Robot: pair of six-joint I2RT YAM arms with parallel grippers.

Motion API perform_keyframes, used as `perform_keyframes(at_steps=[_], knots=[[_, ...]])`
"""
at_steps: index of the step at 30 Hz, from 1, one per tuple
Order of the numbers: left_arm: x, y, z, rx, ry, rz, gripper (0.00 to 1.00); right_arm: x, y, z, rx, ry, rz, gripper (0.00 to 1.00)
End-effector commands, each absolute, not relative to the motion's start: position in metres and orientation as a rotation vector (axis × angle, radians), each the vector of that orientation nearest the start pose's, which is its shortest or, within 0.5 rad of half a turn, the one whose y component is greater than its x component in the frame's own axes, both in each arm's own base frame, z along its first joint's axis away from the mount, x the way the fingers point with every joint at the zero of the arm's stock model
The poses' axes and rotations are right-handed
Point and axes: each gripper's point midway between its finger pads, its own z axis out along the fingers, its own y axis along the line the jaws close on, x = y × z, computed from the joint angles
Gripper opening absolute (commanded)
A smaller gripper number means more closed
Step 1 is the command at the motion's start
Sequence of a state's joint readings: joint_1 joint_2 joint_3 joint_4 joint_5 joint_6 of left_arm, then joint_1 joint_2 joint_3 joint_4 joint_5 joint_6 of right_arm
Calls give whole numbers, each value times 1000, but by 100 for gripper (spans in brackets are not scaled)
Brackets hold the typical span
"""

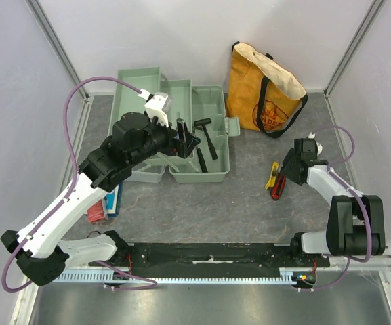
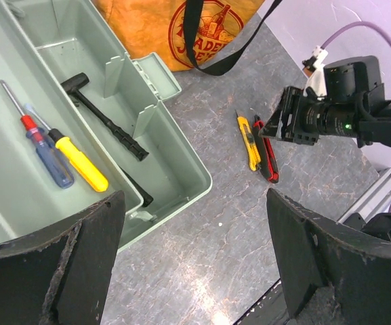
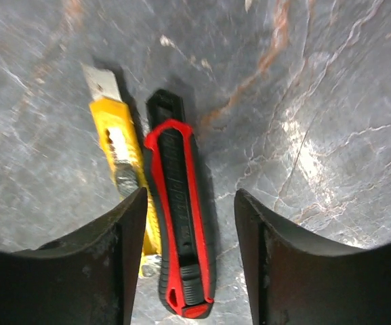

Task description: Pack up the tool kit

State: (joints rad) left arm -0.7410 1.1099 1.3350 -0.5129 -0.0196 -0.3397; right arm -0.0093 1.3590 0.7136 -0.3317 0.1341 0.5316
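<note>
The sage-green toolbox point(image 1: 212, 172) stands open at the table's back left, with a black hammer point(image 1: 209, 137) in its tub. In the left wrist view a yellow-handled point(image 2: 80, 162) and a red-and-blue screwdriver point(image 2: 43, 145) lie in its tray. My left gripper point(image 1: 185, 141) hovers over the box, open and empty. A red-and-black utility knife point(image 3: 181, 217) and a yellow one point(image 3: 117, 152) lie side by side on the table. My right gripper point(image 3: 190, 264) is open, its jaws straddling the red knife, not closed on it.
A mustard-yellow tote bag point(image 1: 263, 88) stands to the right of the box at the back. Red and blue packets point(image 1: 106, 205) lie by the left arm. White walls enclose the grey table point(image 1: 215, 210) on three sides.
</note>
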Motion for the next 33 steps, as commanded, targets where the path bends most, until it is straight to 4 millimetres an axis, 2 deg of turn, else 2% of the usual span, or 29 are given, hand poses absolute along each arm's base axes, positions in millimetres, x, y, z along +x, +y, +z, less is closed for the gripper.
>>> perform_keyframes(at_steps=[1, 4, 8, 10, 16, 23, 25, 29, 31, 33], knots=[[258, -250, 377, 384, 1803, -744, 90, 295, 4, 24, 719, 2503, 71, 57], [254, -254, 375, 401, 1810, -776, 90, 295, 4, 16, 718, 2523, 62, 40], [250, -261, 370, 424, 1825, -819, 90, 289, 0, 3, 729, 2560, 26, 36], [248, -263, 370, 431, 1826, -829, 89, 287, 1, -1, 725, 2577, 23, 37], [247, -261, 378, 436, 1803, -834, 90, 282, 4, -11, 679, 2614, -37, 50], [246, -257, 382, 424, 1793, -822, 90, 283, 9, -14, 652, 2638, -89, 53], [246, -256, 383, 418, 1790, -817, 90, 282, 10, -15, 652, 2644, -93, 48], [246, -254, 383, 412, 1790, -810, 89, 285, 10, -11, 653, 2624, -111, 23], [245, -253, 385, 411, 1789, -809, 90, 288, 7, -1, 659, 2583, -117, 12], [245, -253, 386, 410, 1788, -810, 90, 292, 6, 13, 663, 2545, -122, 7]])
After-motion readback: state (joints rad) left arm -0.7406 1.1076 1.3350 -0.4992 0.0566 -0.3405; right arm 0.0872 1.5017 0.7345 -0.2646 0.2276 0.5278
